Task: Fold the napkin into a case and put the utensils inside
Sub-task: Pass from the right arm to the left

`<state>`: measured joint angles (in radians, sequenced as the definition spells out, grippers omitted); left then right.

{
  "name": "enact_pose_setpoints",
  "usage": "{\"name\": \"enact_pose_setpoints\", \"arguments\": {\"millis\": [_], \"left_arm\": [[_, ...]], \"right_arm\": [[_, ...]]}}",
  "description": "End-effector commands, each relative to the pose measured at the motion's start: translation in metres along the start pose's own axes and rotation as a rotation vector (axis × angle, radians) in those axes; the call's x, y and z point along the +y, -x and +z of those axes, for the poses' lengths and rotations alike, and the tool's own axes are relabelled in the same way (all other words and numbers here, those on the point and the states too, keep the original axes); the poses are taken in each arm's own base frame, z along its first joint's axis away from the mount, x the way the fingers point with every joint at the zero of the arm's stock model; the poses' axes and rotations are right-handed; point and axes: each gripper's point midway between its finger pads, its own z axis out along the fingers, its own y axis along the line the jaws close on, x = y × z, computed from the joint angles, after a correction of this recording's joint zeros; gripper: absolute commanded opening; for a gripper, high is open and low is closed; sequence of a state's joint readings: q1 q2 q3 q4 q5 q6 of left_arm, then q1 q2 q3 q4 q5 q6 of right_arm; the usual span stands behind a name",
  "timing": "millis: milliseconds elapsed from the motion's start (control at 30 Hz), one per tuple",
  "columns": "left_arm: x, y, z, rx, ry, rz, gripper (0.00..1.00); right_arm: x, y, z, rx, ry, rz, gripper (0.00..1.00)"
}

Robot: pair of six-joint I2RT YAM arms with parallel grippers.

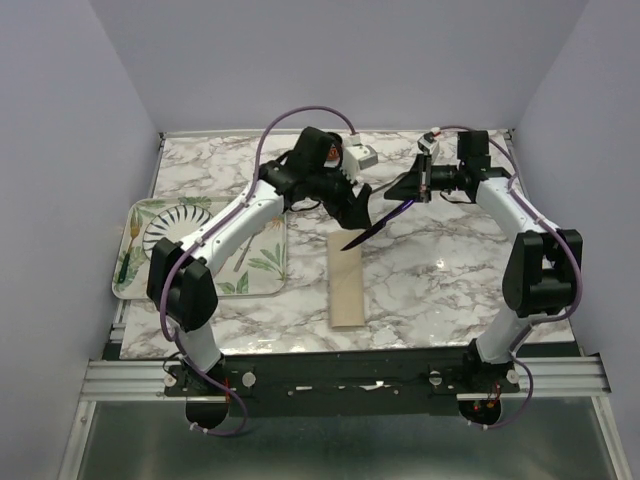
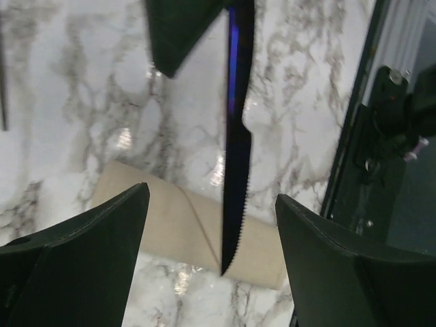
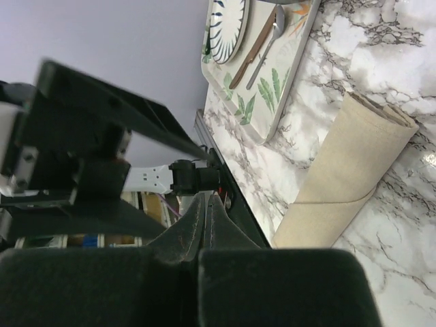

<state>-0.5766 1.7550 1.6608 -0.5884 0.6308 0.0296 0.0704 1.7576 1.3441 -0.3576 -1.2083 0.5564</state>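
Marble table [image 1: 450,275] is carrying one folded beige case [image 1: 346,285], which is lying flat at the centre of the overhead frame with its long side running from the middle toward the bottom. One dark purple knife [image 1: 375,228] is slanting down from upper right to lower left above it, its tip hanging over the case's upper end. Whether the tip is touching the cloth cannot be told.

Two arms are reaching in from the bottom corners. The right gripper [image 1: 408,190] is pinching the knife by its handle, fingers pressed together around it. The left gripper [image 1: 358,208] is hovering just beside the blade with its two fingers spread wide.

In the left wrist view, those spread fingers [image 2: 95,238] are filling the lower corners. The serrated blade [image 2: 238,170] is dropping down the middle of the frame between them, touching neither, and the case [image 2: 177,225] is lying across the marble beneath. One dark finger of the other gripper is showing at the top edge.

In the right wrist view, the case [image 3: 351,170] is stretching across the right half. One leaf-printed tray [image 3: 272,102] is sitting at the top of the frame, holding one striped plate [image 3: 228,27], one copper-coloured knife [image 3: 251,49] and one silver spoon [image 3: 271,37].

Overhead, the tray [image 1: 262,265] is sitting at the left of the frame, well apart from the case, with the left arm crossing above it.
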Motion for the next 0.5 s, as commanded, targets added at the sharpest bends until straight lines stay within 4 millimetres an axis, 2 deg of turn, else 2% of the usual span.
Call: {"name": "enact_pose_setpoints", "arguments": {"millis": [0,100,300,467], "left_arm": [[-0.042,-0.019,0.004,0.047,-0.170,0.038,0.88],[-0.058,-0.017,0.007,0.049,-0.280,-0.022,0.87],[-0.074,-0.017,0.015,0.066,-0.406,-0.177,0.80],[-0.073,-0.024,0.021,0.076,-0.416,-0.231,0.79]], "right_arm": [[0.013,0.001,-0.008,-0.035,-0.027,-0.063,0.01],[0.022,-0.003,-0.010,-0.024,0.000,-0.085,0.01],[0.041,-0.004,-0.015,-0.015,0.041,-0.144,0.01],[0.050,-0.008,-0.018,-0.006,0.065,-0.170,0.01]]}}
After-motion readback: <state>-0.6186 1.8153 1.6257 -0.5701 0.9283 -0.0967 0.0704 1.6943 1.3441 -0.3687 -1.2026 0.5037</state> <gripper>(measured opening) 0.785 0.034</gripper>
